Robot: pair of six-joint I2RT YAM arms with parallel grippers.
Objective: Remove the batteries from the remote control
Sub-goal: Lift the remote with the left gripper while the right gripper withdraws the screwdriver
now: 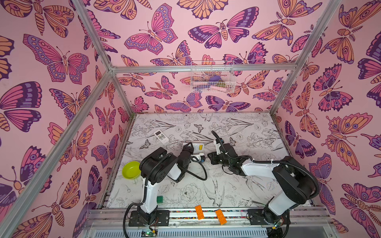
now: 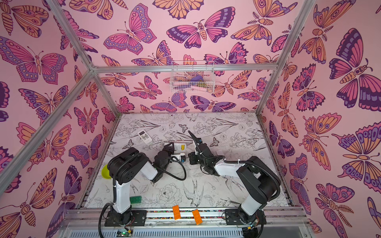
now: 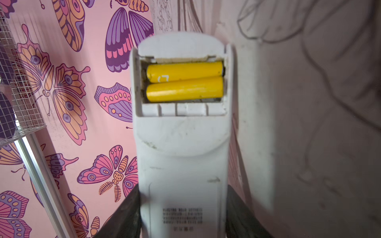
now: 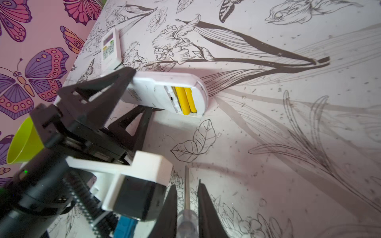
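We are grasping the white remote (image 3: 182,154) by its sides with our left gripper (image 4: 132,96); two yellow batteries (image 3: 184,82) are lying side by side in its open compartment. Our right gripper (image 4: 186,195) is clenching a clear-handled screwdriver (image 4: 186,183), its shaft pointing over the desk (image 4: 268,144), apart from the remote.

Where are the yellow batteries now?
In the right wrist view, the yellow batteries sit side by side in the open compartment of the remote, held by the left gripper.
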